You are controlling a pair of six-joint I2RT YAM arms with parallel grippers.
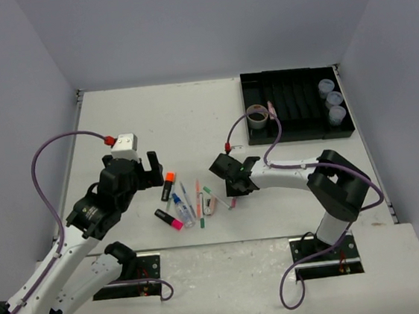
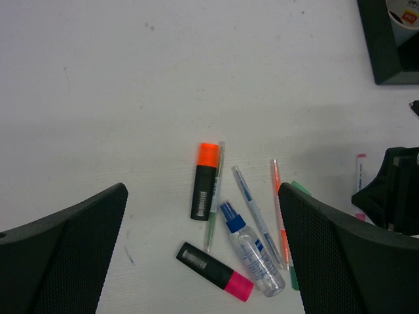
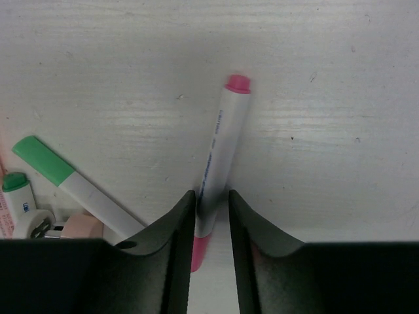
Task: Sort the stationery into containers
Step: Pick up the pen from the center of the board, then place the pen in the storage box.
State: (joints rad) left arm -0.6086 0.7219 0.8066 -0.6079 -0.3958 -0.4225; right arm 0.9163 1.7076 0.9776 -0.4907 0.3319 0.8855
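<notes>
My right gripper is low on the table, its jaws closing around a white pen with pink ends that still lies flat. My left gripper is open and empty, hovering above the stationery pile: an orange highlighter, a pink highlighter, a clear blue-capped bottle, and blue, orange and green pens. The black compartment tray at the far right holds a tape roll, a pink pen and three tubs.
A green-capped white marker and a small green-topped item lie just left of my right fingers. The tray's corner shows in the left wrist view. Grey walls close in the table on three sides.
</notes>
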